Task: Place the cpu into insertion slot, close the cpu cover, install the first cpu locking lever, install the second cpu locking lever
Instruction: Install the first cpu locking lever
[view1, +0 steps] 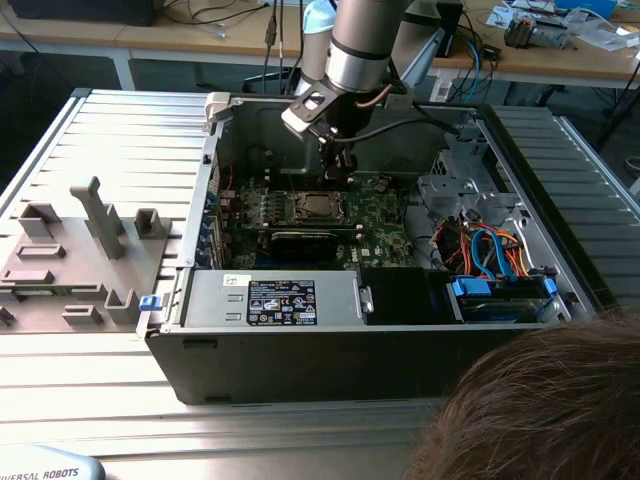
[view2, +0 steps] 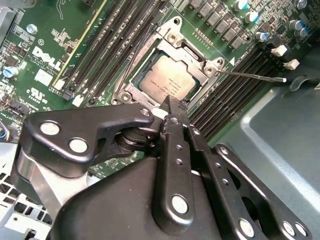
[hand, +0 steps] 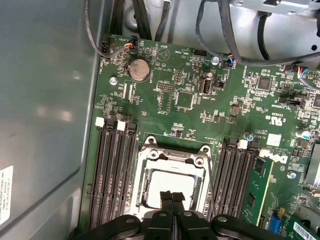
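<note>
Gripper, closed, hangs over cpu; second wrist view shows a lever.

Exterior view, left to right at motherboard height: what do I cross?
Grey fixture plate → case wall → cpu → blue and orange cables. The tool overlaps the cpu's position, so it is left out.

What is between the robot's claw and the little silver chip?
Nothing visible. The gripper is shut, and its tips sit right over the cpu. The cpu lies framed by the cpu cover. No cable or other part comes between them.
</note>
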